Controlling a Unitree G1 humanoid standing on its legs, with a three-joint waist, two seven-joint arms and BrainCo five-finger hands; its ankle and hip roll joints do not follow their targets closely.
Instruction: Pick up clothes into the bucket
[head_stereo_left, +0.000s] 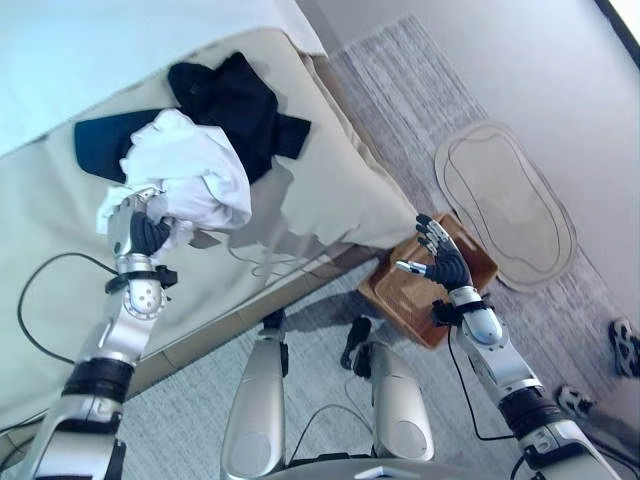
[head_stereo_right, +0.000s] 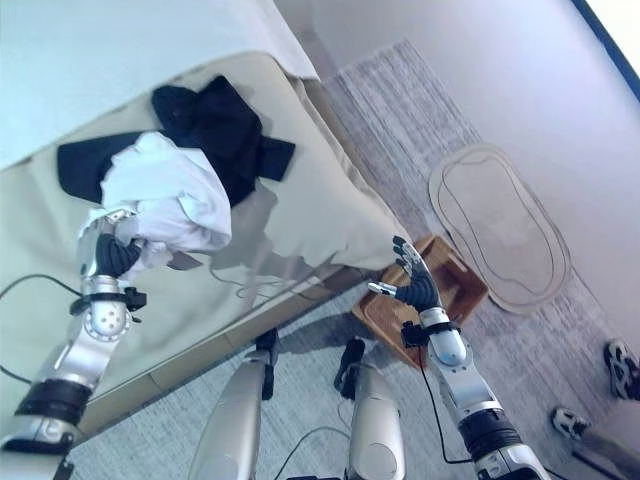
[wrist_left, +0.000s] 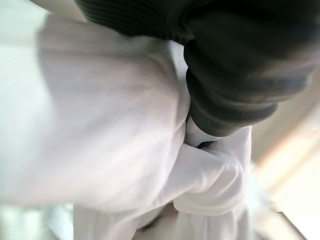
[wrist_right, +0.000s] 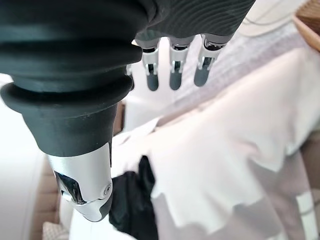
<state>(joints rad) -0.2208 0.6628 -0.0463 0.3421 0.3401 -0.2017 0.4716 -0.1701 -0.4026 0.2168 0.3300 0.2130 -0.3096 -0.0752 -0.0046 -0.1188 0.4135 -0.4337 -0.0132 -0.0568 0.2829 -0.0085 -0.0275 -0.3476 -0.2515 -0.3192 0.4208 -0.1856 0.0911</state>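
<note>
No legible text, labels, nos. or signs anywhere in the views.

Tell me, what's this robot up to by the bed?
It is gathering laundry. Its left hand has its fingers closed on a white garment and holds it bunched up above the bed. A black garment lies spread on the bed just behind it. The right hand hangs open and empty over a wicker basket on the floor beside the bed. Nothing is in the basket yet.
</note>
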